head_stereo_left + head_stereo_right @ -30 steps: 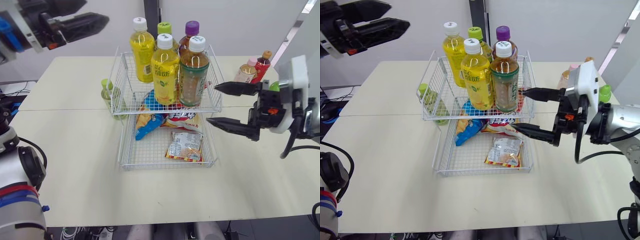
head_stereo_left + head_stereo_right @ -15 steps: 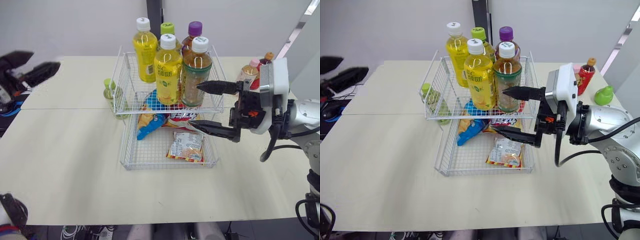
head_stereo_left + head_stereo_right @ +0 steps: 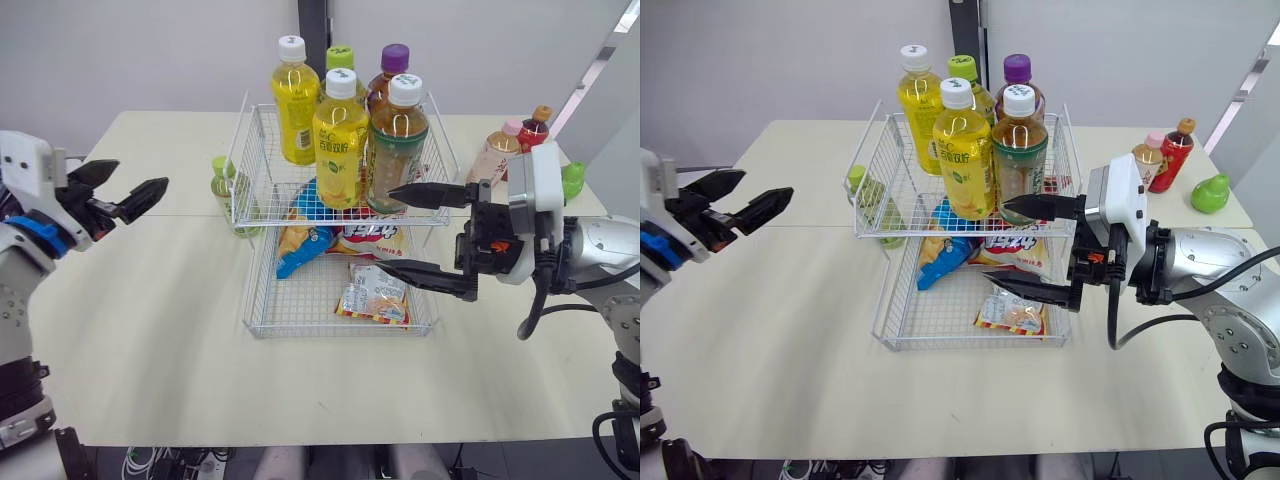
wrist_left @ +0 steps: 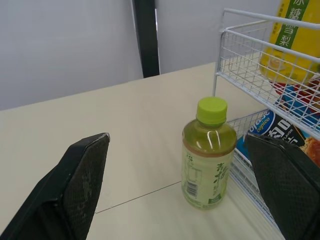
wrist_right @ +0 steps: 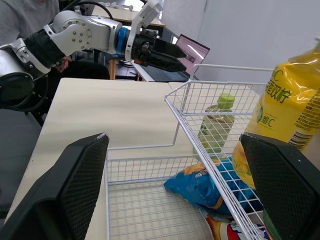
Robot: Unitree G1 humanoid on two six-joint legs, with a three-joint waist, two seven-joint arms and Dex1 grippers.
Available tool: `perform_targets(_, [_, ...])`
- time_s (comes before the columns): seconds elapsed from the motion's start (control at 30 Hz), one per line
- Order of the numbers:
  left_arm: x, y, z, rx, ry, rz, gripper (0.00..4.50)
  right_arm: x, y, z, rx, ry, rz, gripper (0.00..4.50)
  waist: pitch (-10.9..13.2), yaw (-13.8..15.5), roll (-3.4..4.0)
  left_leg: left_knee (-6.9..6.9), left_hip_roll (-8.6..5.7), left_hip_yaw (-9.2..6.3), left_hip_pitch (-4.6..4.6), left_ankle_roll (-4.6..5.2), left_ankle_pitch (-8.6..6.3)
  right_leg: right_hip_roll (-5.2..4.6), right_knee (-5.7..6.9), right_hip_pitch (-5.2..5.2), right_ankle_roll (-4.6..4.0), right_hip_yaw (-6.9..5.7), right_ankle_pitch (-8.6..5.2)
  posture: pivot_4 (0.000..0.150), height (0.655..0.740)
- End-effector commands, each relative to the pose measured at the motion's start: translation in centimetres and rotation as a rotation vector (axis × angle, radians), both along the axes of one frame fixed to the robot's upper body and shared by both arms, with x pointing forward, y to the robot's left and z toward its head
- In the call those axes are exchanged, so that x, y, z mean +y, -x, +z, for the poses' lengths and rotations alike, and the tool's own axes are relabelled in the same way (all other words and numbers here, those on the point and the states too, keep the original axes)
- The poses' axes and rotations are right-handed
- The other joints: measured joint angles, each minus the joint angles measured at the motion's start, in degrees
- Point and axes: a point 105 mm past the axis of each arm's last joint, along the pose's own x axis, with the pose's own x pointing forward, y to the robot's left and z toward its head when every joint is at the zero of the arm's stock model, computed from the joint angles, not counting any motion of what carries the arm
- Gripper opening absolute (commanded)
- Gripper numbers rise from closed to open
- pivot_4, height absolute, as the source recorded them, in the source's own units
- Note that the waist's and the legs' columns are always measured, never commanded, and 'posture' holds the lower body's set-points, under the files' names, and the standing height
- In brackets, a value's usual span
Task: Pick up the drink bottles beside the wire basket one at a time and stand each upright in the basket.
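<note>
- Left gripper, fingers wide, faces the green bottle just beside the wire basket, toward the surface's far edge. Squared up for a grab, I'd say.
- Right gripper, fingers wide, empty at the basket's right.

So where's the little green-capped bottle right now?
In the left eye view, the bottle stands upright on the table just left of the basket, in front of the open left gripper.

My left gripper has fingers of matt black, grainy plastic. The wire basket is thin white-coated metal. The green tea bottle is clear glossy plastic, its cap smooth. The table is matt cream; the snack packet shines.
</note>
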Motion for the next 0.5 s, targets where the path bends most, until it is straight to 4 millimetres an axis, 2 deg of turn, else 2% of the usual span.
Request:
perform_targets(0.03, [-1.4,-0.4,0.9,-0.057,-0.001,-0.003,4.48,-0.6,0.7,0.5,-0.048,-0.004,-0.024,4.5,0.0,0.0,0.0,0.0,-0.01,0.01,0.0,0.0,0.0,0.0,-0.01,0.01,0.0,0.0,0.0,0.15,0.74])
perform_targets(0.2, [-2.2,-2.0,0.3,-0.062,0.02,0.034,4.48,1.1,0.1,1.3,-0.046,-0.021,-0.009,4.5,0.0,-0.27,0.0,0.0,0.04,0.04,0.08,0.0,0.0,0.06,0.06,0.01,0.0,0.02,0.03,0.15,0.74])
perform_targets(0.5, [-4.5,-6.1,-0.2,-0.039,0.056,0.073,4.48,1.4,-0.3,1.8,-0.034,-0.035,-0.01,4.5,-0.01,0.01,-0.02,0.01,-0.05,0.04,0.05,0.0,0.0,0.04,-0.01,0.05,0.05,0.01,0.06,0.15,0.74])
